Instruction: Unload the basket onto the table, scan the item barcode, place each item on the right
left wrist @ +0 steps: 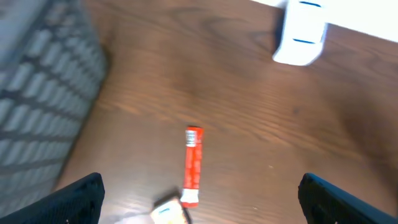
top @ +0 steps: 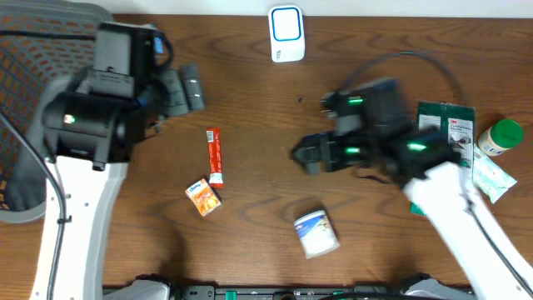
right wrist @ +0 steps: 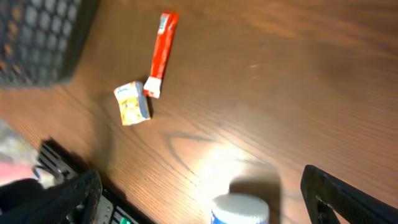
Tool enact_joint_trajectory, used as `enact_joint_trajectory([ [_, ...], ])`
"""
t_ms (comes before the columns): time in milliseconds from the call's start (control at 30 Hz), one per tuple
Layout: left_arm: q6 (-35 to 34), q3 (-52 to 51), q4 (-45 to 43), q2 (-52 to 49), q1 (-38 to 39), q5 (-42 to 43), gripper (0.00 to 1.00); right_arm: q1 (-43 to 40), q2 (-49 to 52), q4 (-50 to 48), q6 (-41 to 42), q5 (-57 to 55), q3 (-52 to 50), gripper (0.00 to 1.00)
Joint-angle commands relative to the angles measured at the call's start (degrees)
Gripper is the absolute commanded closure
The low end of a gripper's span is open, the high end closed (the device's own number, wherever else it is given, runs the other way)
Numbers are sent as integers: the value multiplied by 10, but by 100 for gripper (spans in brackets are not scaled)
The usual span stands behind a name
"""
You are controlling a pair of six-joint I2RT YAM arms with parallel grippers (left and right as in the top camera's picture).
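Right hand (top: 301, 156) and left hand (top: 190, 90) both gape wide, empty, red tube (top: 215, 155) lying between them.

The white barcode scanner (left wrist: 300, 32) with blue markings stands somewhat ahead of the left gripper (left wrist: 200, 198), well to its right. A red tube (left wrist: 193, 163) lies flat just ahead of that gripper, a small orange box (left wrist: 168, 213) beside its near end. A white tub (right wrist: 241, 210) with a blue label sits close below the right gripper (right wrist: 205, 199).

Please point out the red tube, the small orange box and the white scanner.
red tube (top: 215, 156): overhead view, middle of its body.
small orange box (top: 203, 198): overhead view, centre of its top face.
white scanner (top: 286, 33): overhead view, its blue-outlined front.
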State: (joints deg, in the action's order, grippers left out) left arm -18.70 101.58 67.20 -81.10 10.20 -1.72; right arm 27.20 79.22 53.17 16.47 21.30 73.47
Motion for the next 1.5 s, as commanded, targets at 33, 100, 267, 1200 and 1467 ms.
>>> enact_joint_trajectory([
  [33,-5,-1,20,8,-50,-9,2,96,88,-33,32,-55,11,2],
  [100,-2,-1,30,11,-69,-9,2,123,138,-16,32,-70,42,2],
  [267,8,-1,43,24,-115,-9,2,156,258,69,16,-97,188,2],
  [1200,8,-1,112,43,-231,-9,2,278,503,-16,19,-14,306,61],
  [1467,8,-1,112,43,-231,-9,2,280,534,-27,6,-1,308,59],
])
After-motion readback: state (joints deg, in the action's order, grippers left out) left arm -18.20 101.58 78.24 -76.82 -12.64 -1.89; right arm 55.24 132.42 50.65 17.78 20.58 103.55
